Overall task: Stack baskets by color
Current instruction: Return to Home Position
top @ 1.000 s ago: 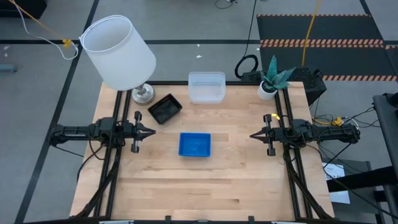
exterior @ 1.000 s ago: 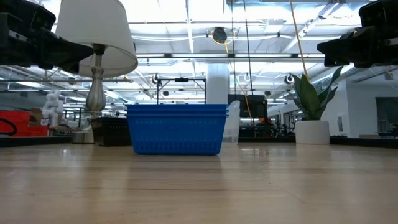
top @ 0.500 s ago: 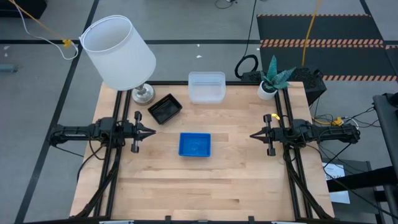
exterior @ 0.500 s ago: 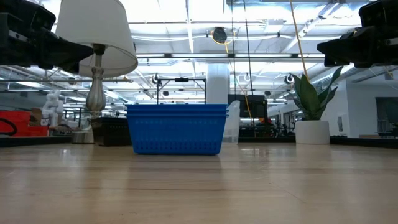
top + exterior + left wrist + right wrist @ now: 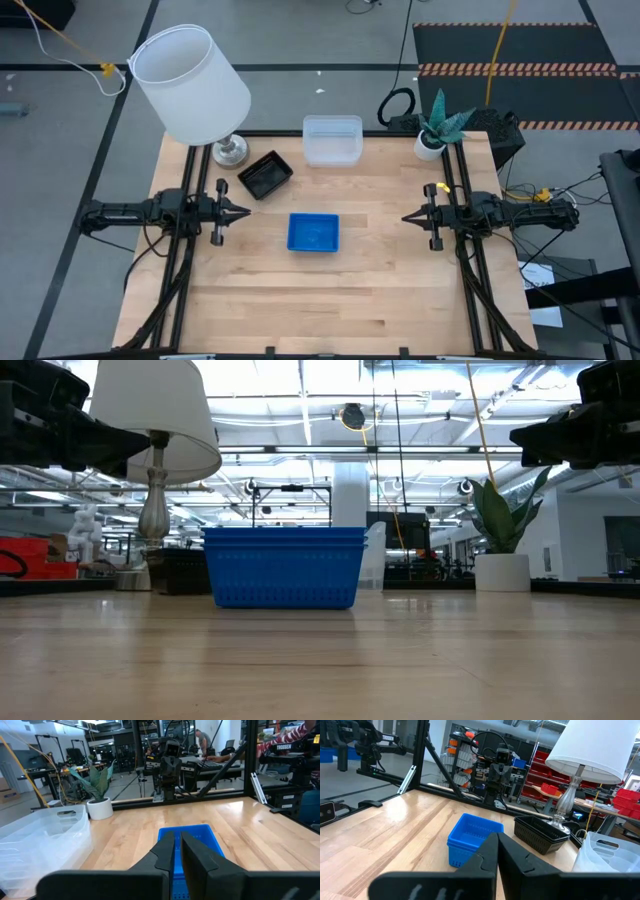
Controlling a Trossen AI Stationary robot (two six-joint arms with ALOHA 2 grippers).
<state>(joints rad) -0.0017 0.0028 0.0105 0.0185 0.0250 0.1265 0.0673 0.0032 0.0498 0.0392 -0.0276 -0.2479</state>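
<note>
A nested stack of blue baskets [image 5: 313,232] rests on its bottom at the middle of the wooden table [image 5: 330,300]; it also shows in the low view [image 5: 285,567]. Black baskets [image 5: 265,174] sit far-left of it, beside the lamp's base. Clear baskets [image 5: 332,139] stand at the far edge. My left gripper [image 5: 245,212] hovers level at the table's left and points at the blue stack [image 5: 195,837]; only a thin slit shows between its fingers. My right gripper [image 5: 405,218] hovers level at the right, shut, facing the blue stack [image 5: 472,837] and the black baskets [image 5: 540,834].
A white lamp [image 5: 190,85] with a metal base [image 5: 230,150] stands at the far left corner, and a potted plant [image 5: 437,125] at the far right corner. Bare wood lies along the table's near half. People work at desks in the room behind [image 5: 202,740].
</note>
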